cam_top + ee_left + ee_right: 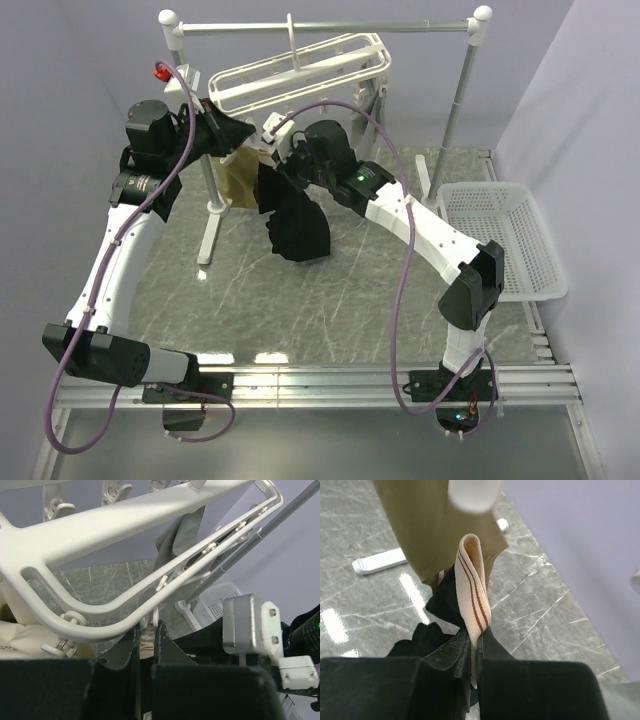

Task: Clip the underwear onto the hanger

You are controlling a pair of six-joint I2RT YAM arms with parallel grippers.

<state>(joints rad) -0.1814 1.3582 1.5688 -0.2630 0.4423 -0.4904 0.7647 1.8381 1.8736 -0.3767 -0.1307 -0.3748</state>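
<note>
A white basket (pixel 500 240) sits on the table (pixel 330 300) at the right of the top picture. Only its own holey floor and walls show inside it.

The hanger (pixel 300 75) hangs by its hook from the rail (pixel 380 27) at the top middle. The underwear (pixel 298 225) hangs in the air just below it, in the middle of the picture. It is black with a light band on top. The right gripper (pixel 474 641) is pinching that band. Its two fingers are pressed tight on it, and the band stands up in a loop with thin brown stripes. The left gripper (pixel 148 632) is just under the hanger's rails. Its fingers are pressed close together with a small white clip (pixel 147 645) between them.

A brown cloth (pixel 235 175) hangs just left of the underwear.

From above, the right arm covers the right fingertips. In the right wrist picture the bottom of the underwear is cut off. A white blob (pixel 472 492) at the top edge is too blurry to tell what it is.
</note>
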